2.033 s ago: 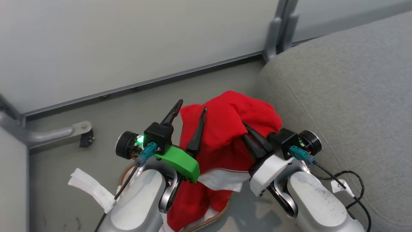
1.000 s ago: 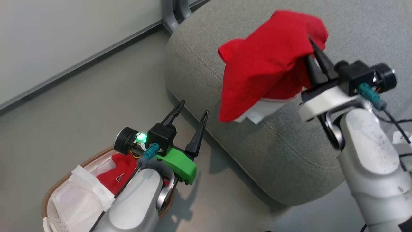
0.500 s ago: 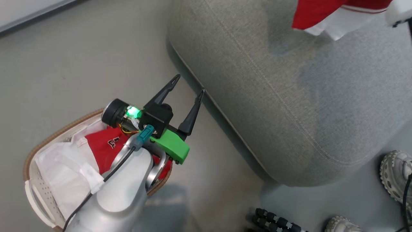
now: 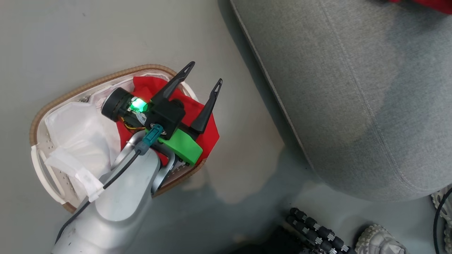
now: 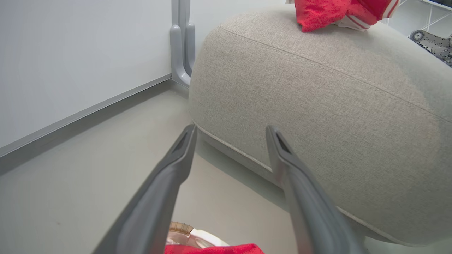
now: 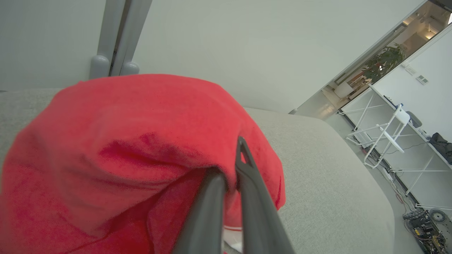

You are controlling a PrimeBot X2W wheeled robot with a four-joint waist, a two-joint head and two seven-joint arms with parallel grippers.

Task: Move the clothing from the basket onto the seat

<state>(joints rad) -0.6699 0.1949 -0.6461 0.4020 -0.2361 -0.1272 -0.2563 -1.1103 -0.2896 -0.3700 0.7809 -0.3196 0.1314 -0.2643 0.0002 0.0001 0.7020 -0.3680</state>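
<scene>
**Red clothing divided between basket and seat**

The left hand [image 4: 206,72] is released. Its two dark fingers are spread wide and empty, poised over the basket [image 4: 88,84]. The basket stands on the floor [image 4: 88,31] near the seat [image 4: 353,88], with a strip of bare floor between them in the head view. One red garment [image 4: 208,135] lies in the basket beside the rumpled white liner [image 4: 77,127] and reaches the rim on the side nearer the seat. The left arm hides the middle of this garment.

The right hand [image 6: 229,169] is clenched on a second red garment [image 6: 123,141]. Its fingers are pressed together with a fold of fabric pinched between them, and the cloth billows over and beyond the tips. In the left wrist view this garment, white-striped at its edge, sits at the top of the seat cushion. Whether its weight rests on the cushion cannot be told.

A pale treaded shoe [image 4: 376,243] shows on the floor by the seat's near corner.
</scene>
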